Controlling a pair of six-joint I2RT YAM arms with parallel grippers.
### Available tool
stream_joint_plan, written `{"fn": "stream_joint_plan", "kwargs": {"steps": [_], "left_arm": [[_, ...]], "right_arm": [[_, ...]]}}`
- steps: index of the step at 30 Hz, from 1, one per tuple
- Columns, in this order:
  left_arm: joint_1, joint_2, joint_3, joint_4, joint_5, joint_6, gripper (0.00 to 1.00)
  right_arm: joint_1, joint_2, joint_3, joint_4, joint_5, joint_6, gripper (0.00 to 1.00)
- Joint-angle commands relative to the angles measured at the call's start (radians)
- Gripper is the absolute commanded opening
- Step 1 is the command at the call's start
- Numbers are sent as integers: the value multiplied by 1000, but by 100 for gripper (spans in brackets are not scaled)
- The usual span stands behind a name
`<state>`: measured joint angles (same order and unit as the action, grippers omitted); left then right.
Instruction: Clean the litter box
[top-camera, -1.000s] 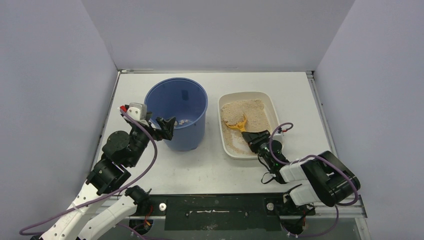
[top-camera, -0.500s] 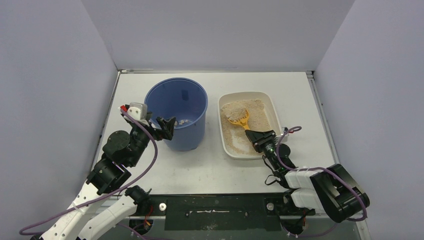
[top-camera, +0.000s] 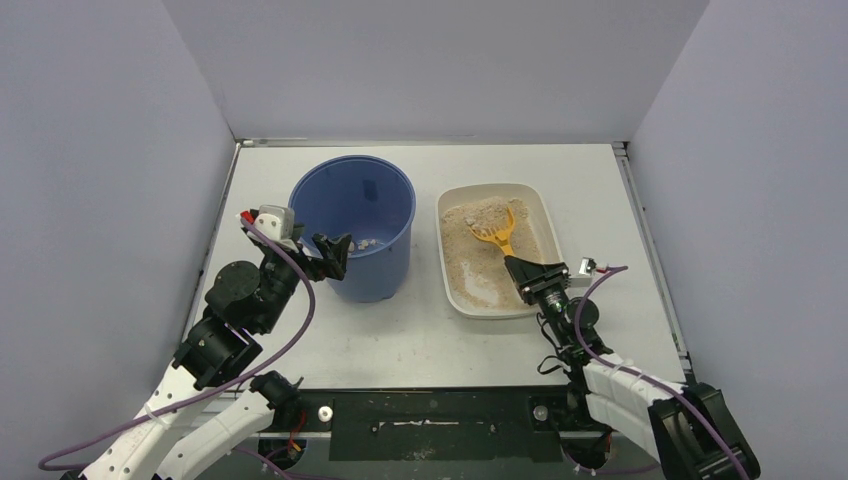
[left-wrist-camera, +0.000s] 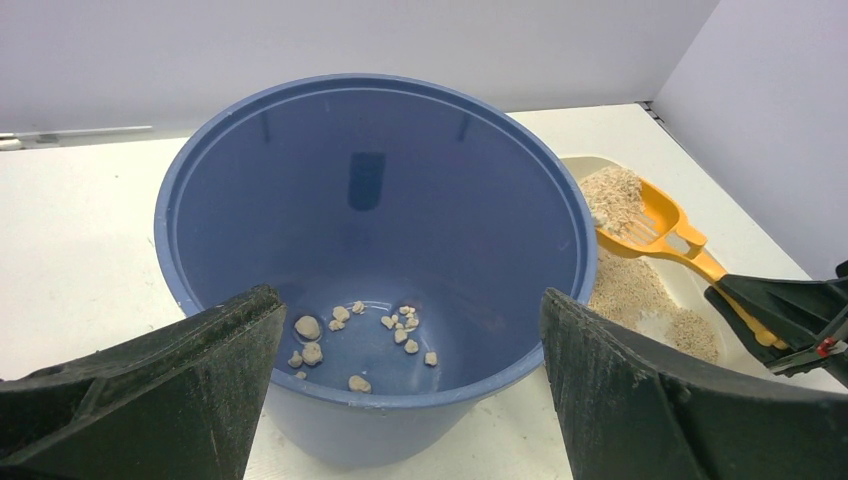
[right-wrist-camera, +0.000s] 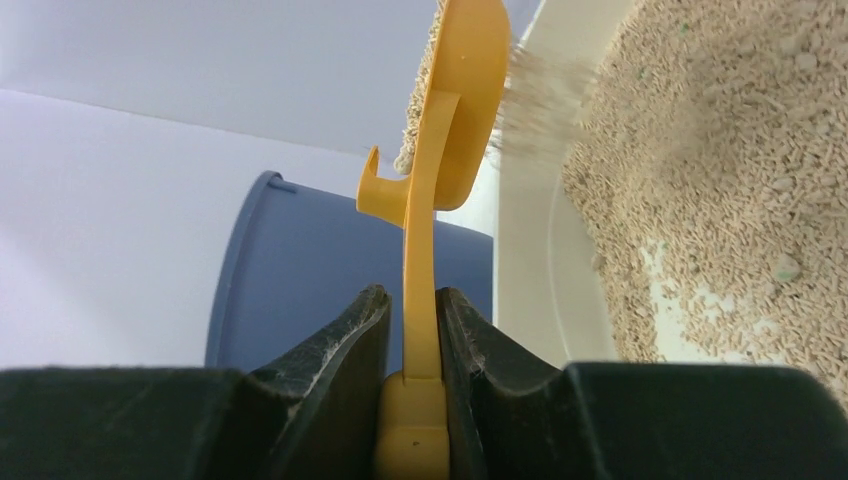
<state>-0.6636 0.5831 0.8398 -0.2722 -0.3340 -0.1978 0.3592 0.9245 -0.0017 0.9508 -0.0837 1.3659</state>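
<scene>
As litter spills off the tilted orange scoop (top-camera: 494, 237), right gripper (top-camera: 535, 274) pinching its handle above the cream litter box (top-camera: 490, 188), tray just right of the blue bucket (top-camera: 352, 215), left gripper (top-camera: 333, 254) spread wide at the bucket's near rim

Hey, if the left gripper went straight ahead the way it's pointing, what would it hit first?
Most likely the grey back wall. The blue bucket's near wall sits below the left gripper's path, seen between the open fingers and apparently close, though the exact depth is hard to judge.
</scene>
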Motion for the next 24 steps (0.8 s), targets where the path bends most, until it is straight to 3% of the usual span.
{"fn": "stream_joint_plan", "kwargs": {"steps": [1, 9, 12, 15, 19, 24], "left_arm": [[7, -1, 4, 47, -6, 8, 97], [8, 1, 5, 47, -3, 6, 97], [8, 3, 5, 47, -1, 6, 97], [9, 4, 7, 47, 2, 6, 97], [9, 3, 6, 48, 0, 6, 97], [9, 3, 5, 48, 2, 5, 97]], "right_arm": [[-30, -118, -39, -4, -9, 48, 0], [-70, -271, -52, -111, -36, 82, 0], [-70, -254, -35, -93, -108, 81, 0], [-86, -295, -62, -126, -55, 137, 0], [-63, -250, -16, -98, -128, 97, 0], [-52, -267, -15, -161, -87, 106, 0]]}}
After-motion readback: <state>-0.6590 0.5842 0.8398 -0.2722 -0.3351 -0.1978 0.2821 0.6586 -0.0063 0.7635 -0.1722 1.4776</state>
